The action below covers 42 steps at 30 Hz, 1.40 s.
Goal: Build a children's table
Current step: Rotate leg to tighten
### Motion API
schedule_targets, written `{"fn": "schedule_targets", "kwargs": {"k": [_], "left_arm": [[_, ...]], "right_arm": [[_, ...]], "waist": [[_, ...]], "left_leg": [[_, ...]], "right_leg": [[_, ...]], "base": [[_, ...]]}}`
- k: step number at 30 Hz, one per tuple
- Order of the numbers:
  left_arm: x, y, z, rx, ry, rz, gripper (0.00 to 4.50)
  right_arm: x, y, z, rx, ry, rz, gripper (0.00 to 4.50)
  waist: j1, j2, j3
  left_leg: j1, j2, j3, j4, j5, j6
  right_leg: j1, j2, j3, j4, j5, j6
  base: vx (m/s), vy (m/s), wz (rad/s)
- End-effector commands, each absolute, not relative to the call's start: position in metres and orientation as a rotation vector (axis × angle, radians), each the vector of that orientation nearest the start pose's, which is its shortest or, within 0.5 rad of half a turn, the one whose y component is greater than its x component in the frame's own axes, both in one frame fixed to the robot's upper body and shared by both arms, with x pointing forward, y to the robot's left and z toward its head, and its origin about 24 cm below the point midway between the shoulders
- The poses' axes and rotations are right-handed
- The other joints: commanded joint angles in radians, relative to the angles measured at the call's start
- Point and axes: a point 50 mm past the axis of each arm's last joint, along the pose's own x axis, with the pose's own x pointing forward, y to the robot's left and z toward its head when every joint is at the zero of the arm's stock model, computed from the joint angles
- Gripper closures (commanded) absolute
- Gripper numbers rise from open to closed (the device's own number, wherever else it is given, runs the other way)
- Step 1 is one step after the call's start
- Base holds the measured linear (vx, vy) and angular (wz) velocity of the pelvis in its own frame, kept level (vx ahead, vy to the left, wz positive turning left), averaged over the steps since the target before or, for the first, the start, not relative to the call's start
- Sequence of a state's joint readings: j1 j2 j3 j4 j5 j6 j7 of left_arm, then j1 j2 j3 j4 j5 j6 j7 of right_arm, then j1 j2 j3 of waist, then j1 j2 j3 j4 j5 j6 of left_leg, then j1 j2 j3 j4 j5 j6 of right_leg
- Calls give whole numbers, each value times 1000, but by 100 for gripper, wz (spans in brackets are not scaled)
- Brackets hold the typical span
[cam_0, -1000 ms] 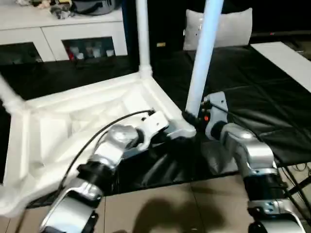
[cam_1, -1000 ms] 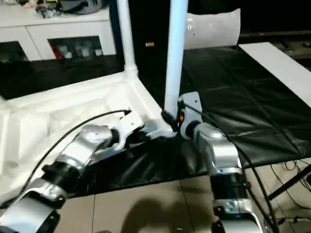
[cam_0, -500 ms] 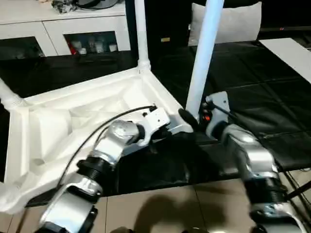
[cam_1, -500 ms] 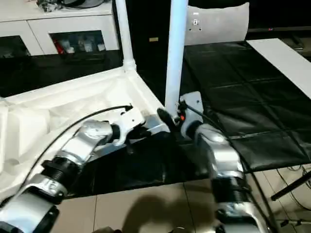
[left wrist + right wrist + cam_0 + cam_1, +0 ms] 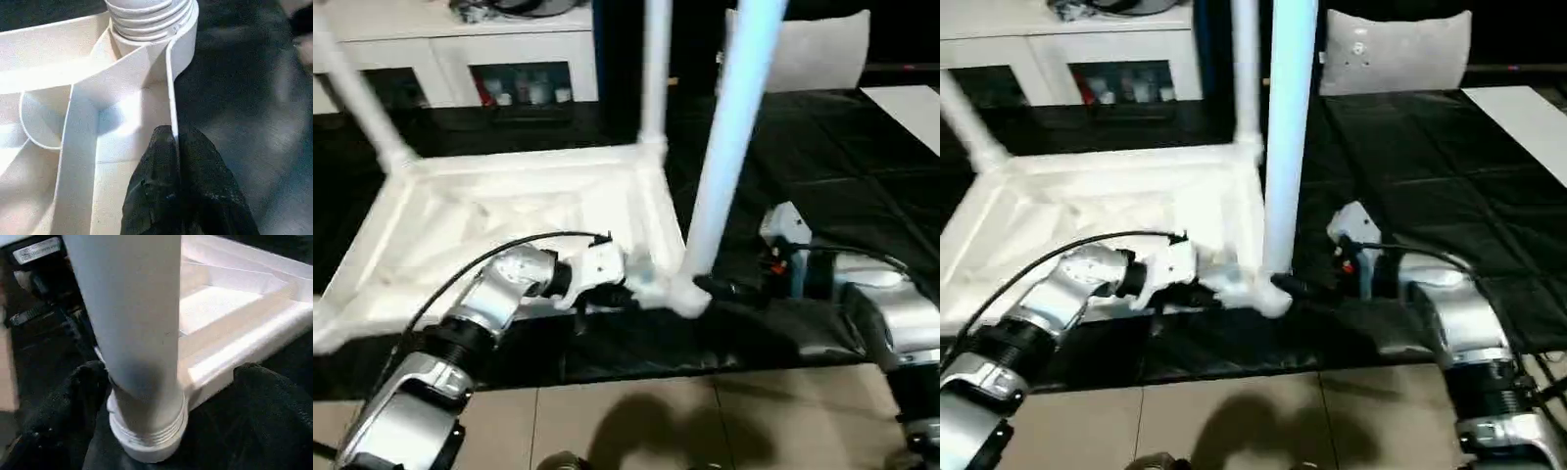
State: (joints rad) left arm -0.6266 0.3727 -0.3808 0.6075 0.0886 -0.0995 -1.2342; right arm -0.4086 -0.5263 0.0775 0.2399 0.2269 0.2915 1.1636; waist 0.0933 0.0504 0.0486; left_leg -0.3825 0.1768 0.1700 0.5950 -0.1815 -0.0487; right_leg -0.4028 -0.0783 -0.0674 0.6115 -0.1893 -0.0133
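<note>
- Left wrist view: your left gripper point(image 5: 174, 147) was clamped on the thin side wall of the table top point(image 5: 509, 211), close by the corner socket point(image 5: 149, 29) where a leg's ribbed foot was seated.
- The top lay underside up on the black mat point(image 5: 822, 196). Three legs stood in its sockets: near leg point(image 5: 729, 147), far leg point(image 5: 654, 78), left leg point(image 5: 357, 93). The fourth corner ran out of frame; you couldn't tell from here.
- Your right gripper point(image 5: 171, 396) had its fingers point(image 5: 58, 401) spread wide either side of the near leg's base, gripping nothing.
- Risk, as I judged it: with the right gripper off the near leg, nothing proved it was fully seated. If it was only part-way in, any tug from your left grip could have tipped or loosened it.
- Second risk: the pinch sat on a narrow edge; a hard pull might have slipped it off.
- Writing: a white label point(image 5: 36, 252) showed on the other wrist, unreadable. No brand could be made out.
</note>
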Motion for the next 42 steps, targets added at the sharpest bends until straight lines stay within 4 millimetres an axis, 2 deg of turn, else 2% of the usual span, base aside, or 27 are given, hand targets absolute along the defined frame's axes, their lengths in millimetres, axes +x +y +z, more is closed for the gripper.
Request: {"fn": "schedule_targets", "kwargs": {"k": [1,3,6,11,13,15,18,30,32,36,37,38,39,40,41,42], "left_arm": [[305,112,53,688,365,-1587,450],[302,112,52,697,372,-1634,450],[299,112,52,704,378,-1673,450],[296,112,51,707,384,-1705,450],[295,111,52,707,381,-1712,450],[295,111,52,704,379,-1715,450],[294,111,52,701,380,-1723,450],[292,110,51,689,387,-1728,450],[292,110,51,681,387,-1725,450],[294,109,50,613,389,-1662,450],[298,106,50,586,400,-1598,450],[303,102,50,567,402,-1539,450],[310,94,52,538,393,-1435,450],[310,94,52,538,393,-1435,450],[313,89,53,517,389,-1394,450],[314,85,53,503,386,-1366,450]], "right_arm": [[298,-184,96,-227,277,1208,1],[294,-182,96,-221,299,1285,1],[290,-179,94,-218,340,1367,35],[289,-177,89,-229,382,1405,76],[290,-177,88,-237,383,1415,83],[291,-176,87,-243,383,1415,119],[292,-175,85,-237,388,1426,127],[287,-172,83,-186,395,1468,236],[285,-171,82,-168,393,1474,242],[279,-165,81,-96,370,1478,249],[280,-162,77,-77,377,1418,249],[283,-158,74,-68,378,1359,249],[287,-150,68,-64,369,1249,249],[287,-150,68,-64,369,1249,249],[291,-146,66,-58,364,1187,249],[294,-143,65,-51,363,1135,250]], "waist": [[0,-10,-69],[-1,-10,-70],[2,-11,-69],[9,-15,-70],[10,-15,-71],[12,-14,-71],[14,-14,-72],[14,-14,-73],[13,-17,-72],[15,-13,-73],[14,-14,-72],[14,-8,-70],[8,-6,-64],[3,-9,-62],[0,-10,-61],[-8,-9,-56]], "left_leg": [[15,56,-10,-61,-163,87],[16,56,-11,-61,-164,85],[14,55,-10,-60,-159,92],[14,56,-9,-58,-149,92],[15,56,-10,-58,-147,90],[15,56,-9,-57,-142,89],[14,55,-9,-56,-139,92],[13,54,-10,-55,-133,95],[14,54,-9,-56,-141,93],[14,56,-10,-56,-137,90],[14,55,-10,-57,-137,90],[17,56,-10,-58,-142,85],[17,54,-10,-62,-173,67],[17,51,-11,-63,-194,55],[20,46,-14,-66,-229,33],[21,46,-15,-70,-259,20]], "right_leg": [[57,-71,45,-66,-111,-258],[57,-70,44,-64,-105,-261],[57,-70,44,-64,-104,-262],[57,-72,45,-64,-111,-259],[55,-72,45,-63,-115,-260],[55,-70,44,-63,-114,-259],[56,-70,44,-61,-101,-259],[56,-69,43,-61,-100,-257],[57,-69,43,-62,-114,-255],[56,-69,44,-62,-118,-251],[57,-69,44,-62,-118,-251],[53,-67,43,-65,-125,-252],[50,-66,44,-71,-171,-249],[51,-67,43,-74,-212,-239],[55,-71,41,-84,-304,-211],[52,-70,41,-91,-367,-188]], "base": [[0,0,0],[0,0,0],[0,0,0],[0,0,0],[0,0,0],[0,0,0],[0,0,0],[0,0,0],[0,0,0],[0,0,0],[0,0,0],[0,0,0],[0,0,0],[0,0,0],[0,0,0],[0,0,0]]}}
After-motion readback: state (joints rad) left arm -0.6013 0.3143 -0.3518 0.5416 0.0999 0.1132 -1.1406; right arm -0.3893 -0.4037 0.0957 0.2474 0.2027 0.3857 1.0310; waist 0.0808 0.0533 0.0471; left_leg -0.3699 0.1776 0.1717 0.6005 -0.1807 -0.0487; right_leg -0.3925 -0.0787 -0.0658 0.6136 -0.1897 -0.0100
